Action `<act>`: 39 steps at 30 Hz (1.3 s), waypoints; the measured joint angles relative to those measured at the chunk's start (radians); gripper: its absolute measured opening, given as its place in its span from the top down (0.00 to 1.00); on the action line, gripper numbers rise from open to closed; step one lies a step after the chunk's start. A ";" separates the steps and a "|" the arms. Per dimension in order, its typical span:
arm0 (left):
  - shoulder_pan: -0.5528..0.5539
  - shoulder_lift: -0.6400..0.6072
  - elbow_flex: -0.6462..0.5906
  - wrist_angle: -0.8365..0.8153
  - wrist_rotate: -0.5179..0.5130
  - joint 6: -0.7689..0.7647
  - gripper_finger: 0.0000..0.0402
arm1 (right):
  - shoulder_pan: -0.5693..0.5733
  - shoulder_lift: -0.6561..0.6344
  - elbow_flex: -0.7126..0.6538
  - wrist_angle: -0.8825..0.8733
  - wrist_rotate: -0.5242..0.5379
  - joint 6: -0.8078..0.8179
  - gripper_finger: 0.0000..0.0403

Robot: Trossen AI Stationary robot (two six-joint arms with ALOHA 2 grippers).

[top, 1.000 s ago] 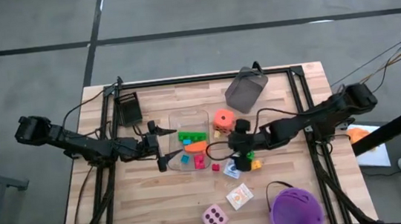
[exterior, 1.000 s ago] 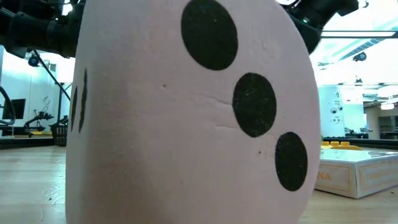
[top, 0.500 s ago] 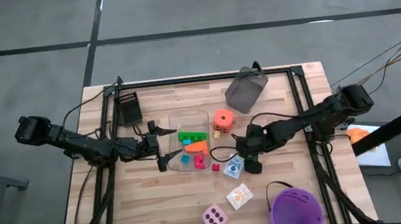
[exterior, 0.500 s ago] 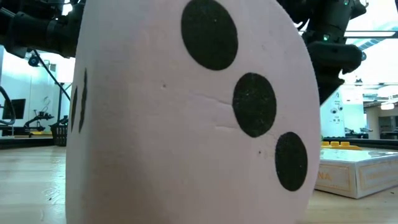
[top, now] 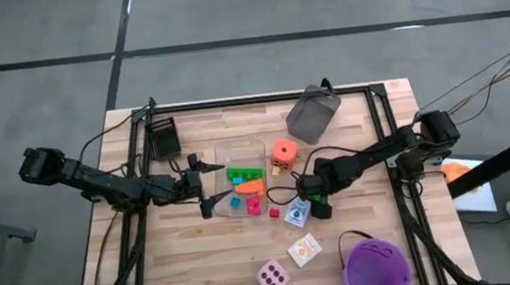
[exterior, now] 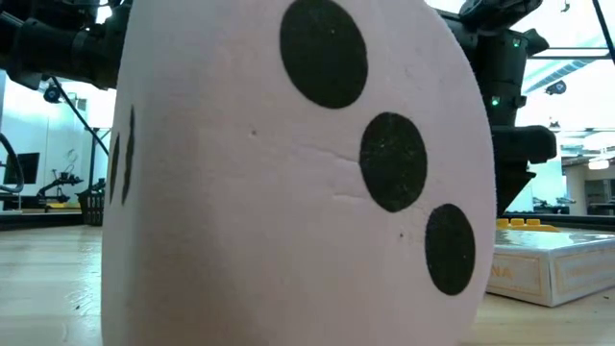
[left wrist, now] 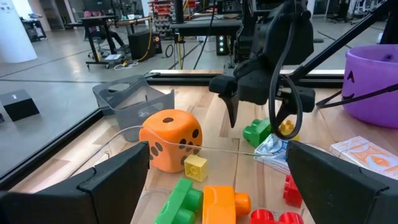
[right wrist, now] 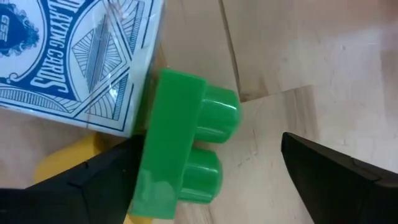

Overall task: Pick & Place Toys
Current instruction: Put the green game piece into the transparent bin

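Hovering low over the middle of the desk (top: 201, 262), my right end effector (right wrist: 208, 168) has its fingers spread wide on either side of a green brick (right wrist: 183, 146), not closed on it. The brick lies on its side on the wood, touching a blue card box (right wrist: 81, 56) whose back reads "PLAYING CARDS" in curling letters; a yellow piece (right wrist: 68, 171) peeks out from under both.

My left end effector (left wrist: 217, 180) waits at the near end of the clear tray (top: 221, 155), fingers also wide and holding nothing. Ahead of it I see the orange dice (left wrist: 169, 138) with black dots, a small yellow cube (left wrist: 194, 167) touching it, a green brick in the tray (left wrist: 180, 199), an orange peg (left wrist: 219, 202) and red bricks (left wrist: 277, 208).

The purple bucket (left wrist: 373, 84) carries a dark letter that looks like an "A". An orange-patterned card box (left wrist: 367, 152) lies flat beside it; its print is too small to read. The grey bin (top: 313, 113) sits at the far edge.

The pink dice (exterior: 298, 173) with black dots stands near the front edge, filling the low view.
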 joint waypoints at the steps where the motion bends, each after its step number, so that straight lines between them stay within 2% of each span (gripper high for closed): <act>1: 0.000 0.000 0.000 0.000 0.000 0.000 0.06 | 0.000 0.002 0.000 0.000 0.000 -0.002 0.10; 5: 0.000 0.000 0.000 0.000 0.000 0.000 0.06 | 0.000 0.002 0.000 0.000 0.000 -0.003 0.25; 15: 0.000 0.000 0.000 0.000 0.000 0.003 0.06 | -0.001 -0.013 0.005 0.007 0.023 -0.019 0.77; 19: 0.000 0.000 0.000 -0.001 0.000 0.003 0.06 | 0.000 -0.031 0.007 -0.007 0.043 -0.043 0.92; 24: 0.000 0.000 0.000 -0.005 0.000 0.003 0.06 | 0.002 -0.079 0.028 -0.005 0.054 -0.078 0.94; 32: 0.000 0.000 0.000 -0.005 0.000 0.003 0.06 | 0.005 -0.150 0.060 0.046 0.147 -0.142 0.95; 39: 0.000 0.000 -0.001 -0.005 0.000 0.002 0.06 | 0.005 -0.165 0.050 0.390 0.151 -0.291 0.95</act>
